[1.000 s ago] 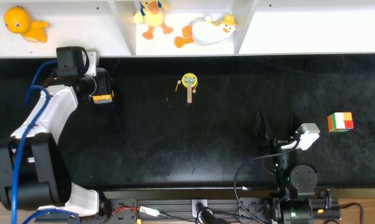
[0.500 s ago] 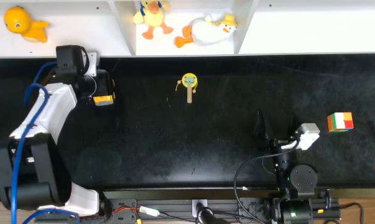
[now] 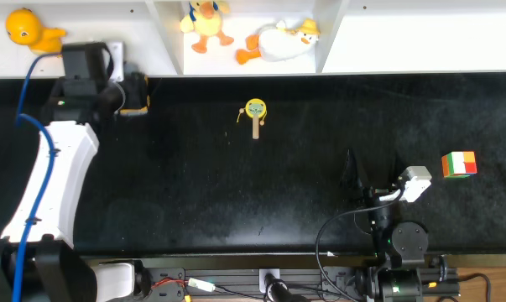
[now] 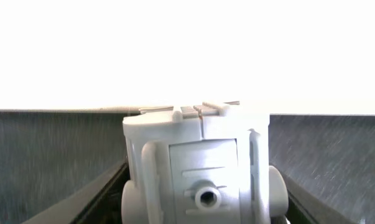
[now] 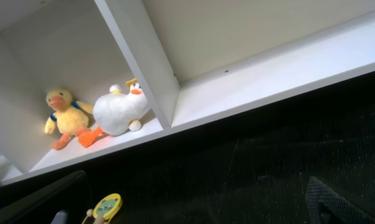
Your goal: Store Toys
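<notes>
Black table [image 3: 261, 193] across most of the top view; along its far edge, a white shelf unit [image 3: 404, 42], split by upright walls into compartments. On the left, the white left arm [image 3: 51, 176], stretched up to the shelf's front edge. At its end, the left gripper [image 3: 133, 94], clamped on a grey plastic toy [image 4: 199, 162], over the table just in front of the left compartment's lip. Points away from the wrist toward the shelf, long axis in line with the fingers; near end with a small round hole facing the wrist camera, wheel-like rounds at either side. Far end hard to make out against the bright shelf; from above, mostly covered by the gripper, with an orange patch at the tip. Low on the right, the right gripper [image 5: 193, 208], fingers spread wide, holding nothing. In the middle compartment, a white plush duck [image 3: 278, 42] lying beside a yellow plush duck [image 3: 206, 23]; in the left one, a yellow rubber duck [image 3: 30, 32]. Near the table's right edge, a coloured cube [image 3: 458, 164]. Mid-table, a small rattle drum [image 3: 255, 113], handle toward the arms, round head toward the shelf.
</notes>
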`<control>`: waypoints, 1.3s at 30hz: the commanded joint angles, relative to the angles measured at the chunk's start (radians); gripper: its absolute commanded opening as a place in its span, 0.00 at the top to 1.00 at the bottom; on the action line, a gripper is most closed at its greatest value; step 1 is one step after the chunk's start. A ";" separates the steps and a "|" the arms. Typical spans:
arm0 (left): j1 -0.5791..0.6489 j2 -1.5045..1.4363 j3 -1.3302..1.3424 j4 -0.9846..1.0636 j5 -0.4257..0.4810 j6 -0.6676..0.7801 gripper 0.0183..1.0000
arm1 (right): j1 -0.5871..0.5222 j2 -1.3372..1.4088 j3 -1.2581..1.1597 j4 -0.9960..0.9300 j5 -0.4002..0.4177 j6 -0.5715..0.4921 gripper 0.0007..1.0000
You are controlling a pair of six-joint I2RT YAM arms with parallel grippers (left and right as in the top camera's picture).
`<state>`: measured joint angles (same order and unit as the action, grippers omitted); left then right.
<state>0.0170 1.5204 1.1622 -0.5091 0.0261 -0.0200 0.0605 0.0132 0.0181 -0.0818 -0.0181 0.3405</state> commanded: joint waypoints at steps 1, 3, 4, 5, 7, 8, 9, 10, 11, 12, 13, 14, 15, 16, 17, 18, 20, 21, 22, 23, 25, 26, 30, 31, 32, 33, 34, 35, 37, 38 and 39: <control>-0.045 -0.002 0.024 0.080 -0.127 0.020 0.87 | 0.005 0.000 -0.013 0.005 0.009 0.004 0.00; -0.045 0.005 0.024 0.111 -0.144 0.019 0.87 | 0.005 0.000 -0.013 0.005 0.009 0.004 0.01; -0.043 0.010 0.024 0.128 -0.144 0.018 0.87 | 0.005 0.000 -0.013 0.005 0.009 0.004 0.01; -0.041 0.017 0.024 0.146 -0.143 0.018 0.87 | 0.005 0.000 -0.013 0.005 0.009 0.004 0.01; -0.040 0.034 0.024 0.195 -0.141 0.019 0.87 | 0.005 0.000 -0.013 0.005 0.009 0.004 0.00; -0.040 0.043 0.024 0.219 -0.141 0.019 0.87 | 0.005 0.000 -0.013 0.005 0.009 0.004 0.00; -0.040 0.054 0.024 0.241 -0.141 0.019 0.87 | 0.005 0.000 -0.013 0.005 0.009 0.004 0.00; -0.040 0.062 0.024 0.256 -0.141 0.019 0.87 | 0.005 0.000 -0.013 0.005 0.009 0.004 0.00; -0.039 0.071 0.024 0.269 -0.140 0.019 0.87 | 0.005 0.000 -0.013 0.005 0.009 0.004 0.00; -0.039 0.080 0.024 0.280 -0.140 0.019 0.87 | 0.005 0.000 -0.013 0.005 0.009 0.004 0.00; -0.039 0.091 0.024 0.289 -0.140 0.019 0.87 | 0.005 0.000 -0.013 0.005 0.009 0.004 0.00; -0.039 0.101 0.024 0.299 -0.140 0.019 0.87 | 0.005 0.000 -0.013 0.005 0.009 0.004 0.00; -0.039 0.111 0.024 0.309 -0.140 0.019 0.87 | 0.005 0.000 -0.013 0.005 0.009 0.004 0.00; -0.039 0.120 0.024 0.319 -0.140 0.019 0.87 | 0.005 0.000 -0.013 0.005 0.009 0.004 0.01; -0.039 0.128 0.024 0.333 -0.140 0.020 0.87 | 0.005 0.000 -0.013 0.005 0.009 0.004 0.00; -0.039 0.134 0.024 0.346 -0.140 0.024 0.87 | 0.005 0.000 -0.013 0.005 0.009 0.004 0.00; -0.039 0.143 0.024 0.374 -0.140 0.040 0.87 | 0.005 0.000 -0.013 0.005 0.009 0.004 0.00; -0.039 0.148 0.024 0.383 -0.140 0.047 0.87 | 0.005 0.000 -0.013 0.005 0.009 0.004 0.01; -0.037 0.153 0.024 0.393 -0.140 0.049 0.87 | 0.005 0.000 -0.013 0.005 0.009 0.004 0.00; -0.035 0.160 0.024 0.402 -0.140 0.049 0.87 | 0.005 0.000 -0.013 0.005 0.009 0.004 0.01; -0.029 0.175 0.024 0.411 -0.130 0.049 0.87 | 0.005 0.000 -0.013 0.005 0.009 0.004 0.00; -0.024 0.185 0.024 0.415 -0.112 0.049 0.87 | 0.005 0.000 -0.013 0.005 0.009 0.004 0.00; -0.007 0.197 0.024 0.439 -0.050 0.049 0.86 | 0.005 0.000 -0.013 0.005 0.009 0.004 0.00; -0.006 0.197 0.024 0.445 -0.050 0.049 0.86 | 0.005 0.000 -0.013 0.005 0.009 0.004 0.00; -0.004 0.197 0.024 0.452 -0.050 0.049 0.84 | 0.005 0.000 -0.013 0.005 0.009 0.004 0.00; -0.003 0.197 0.024 0.456 -0.050 0.049 0.80 | 0.005 0.000 -0.013 0.005 0.009 0.004 0.00; -0.003 0.197 0.024 0.457 -0.050 0.049 0.76 | 0.005 0.000 -0.013 0.005 0.009 0.004 0.00; -0.003 0.197 0.024 0.457 -0.050 0.049 0.71 | 0.005 0.000 -0.013 0.005 0.009 0.004 0.00; -0.003 0.197 0.024 0.454 -0.050 0.049 0.44 | 0.005 0.000 -0.013 0.005 0.009 0.004 0.00; -0.003 0.197 0.024 0.453 -0.050 0.049 0.36 | 0.005 0.000 -0.013 0.005 0.009 0.004 0.00; -0.003 0.197 0.024 0.453 -0.050 0.049 0.31 | 0.005 0.000 -0.013 0.005 0.009 0.004 0.00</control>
<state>0.0090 1.7069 1.1648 -0.0601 -0.0402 0.0101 0.0605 0.0132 0.0181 -0.0818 -0.0181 0.3405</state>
